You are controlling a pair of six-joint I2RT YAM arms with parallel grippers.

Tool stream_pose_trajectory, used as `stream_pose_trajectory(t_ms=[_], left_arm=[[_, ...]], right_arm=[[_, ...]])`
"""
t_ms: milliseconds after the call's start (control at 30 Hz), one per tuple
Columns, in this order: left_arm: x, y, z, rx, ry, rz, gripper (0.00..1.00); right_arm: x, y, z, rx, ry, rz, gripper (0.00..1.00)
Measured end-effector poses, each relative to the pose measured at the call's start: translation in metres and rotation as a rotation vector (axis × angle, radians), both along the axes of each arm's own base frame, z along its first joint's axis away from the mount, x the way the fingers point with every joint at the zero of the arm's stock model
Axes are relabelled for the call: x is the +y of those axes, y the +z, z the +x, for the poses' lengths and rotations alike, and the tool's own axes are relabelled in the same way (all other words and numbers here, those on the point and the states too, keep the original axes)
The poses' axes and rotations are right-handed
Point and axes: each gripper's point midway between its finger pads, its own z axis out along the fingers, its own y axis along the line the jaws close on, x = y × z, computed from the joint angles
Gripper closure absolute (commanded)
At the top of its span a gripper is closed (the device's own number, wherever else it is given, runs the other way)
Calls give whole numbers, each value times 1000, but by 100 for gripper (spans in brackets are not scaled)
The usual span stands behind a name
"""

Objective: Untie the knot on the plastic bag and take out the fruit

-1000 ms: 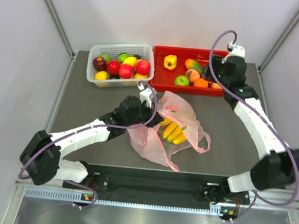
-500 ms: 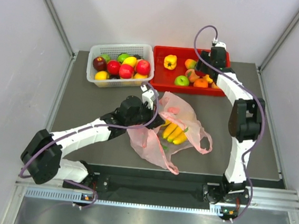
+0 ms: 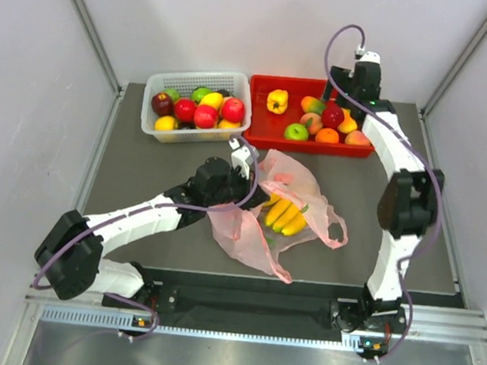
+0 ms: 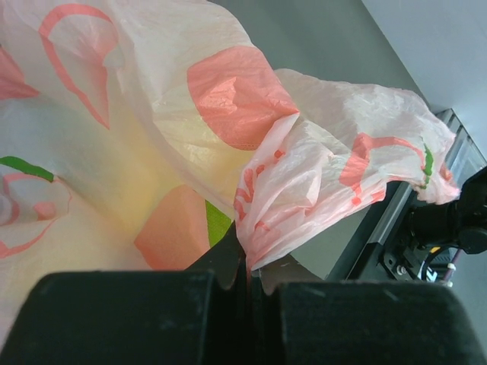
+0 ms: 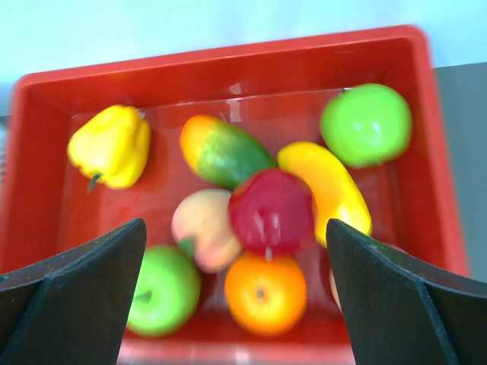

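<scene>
The pink plastic bag (image 3: 286, 206) lies crumpled at the table's middle, its mouth loose, and I can make out no knot. A yellow banana bunch (image 3: 283, 215) shows through it. My left gripper (image 3: 246, 168) sits at the bag's upper left edge, shut on a fold of the thin plastic bag (image 4: 304, 175); the film runs down between the left gripper's (image 4: 247, 275) closed jaws. My right gripper (image 3: 339, 105) hovers over the red tray (image 3: 309, 147), wide open. A blurred small red fruit (image 5: 272, 211) lies free below the right gripper (image 5: 234, 225), on top of other fruit (image 3: 333, 115).
The red tray (image 5: 228, 61) also holds a yellow pepper (image 5: 109, 147), two green apples, an orange (image 5: 265, 293), a peach and a mango. A white basket (image 3: 150, 125) of fruit stands left of the tray. Grey walls close in on both sides.
The right arm swung in over the red tray and its gripper opened wide, leaving the red fruit in the tray. The left gripper and bag stayed put.
</scene>
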Motion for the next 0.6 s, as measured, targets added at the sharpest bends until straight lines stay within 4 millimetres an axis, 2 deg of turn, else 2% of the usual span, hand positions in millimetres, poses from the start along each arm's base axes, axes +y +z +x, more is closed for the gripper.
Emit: stream_pose_trajectory(t_ms=[67, 133, 233, 333, 433, 533, 600], left_arm=[[0, -1, 1, -8, 3, -6, 100], [1, -5, 1, -16, 5, -4, 100], [1, -8, 0, -26, -4, 6, 100], [-1, -11, -2, -26, -29, 10, 100], [-4, -17, -7, -12, -68, 17, 100], [-8, -23, -14, 11, -119, 17, 100], [-10, -27, -19, 22, -148, 19, 100]], right_arm=[[-4, 28, -24, -19, 9, -1, 0], [-6, 65, -59, -54, 27, 8, 0], [-7, 120, -130, -143, 64, 37, 0], [2, 157, -206, -239, 127, 82, 0], [27, 161, -277, -272, 249, 134, 0], [52, 141, -337, -242, 398, 180, 0], [63, 117, -366, -181, 475, 200, 0]])
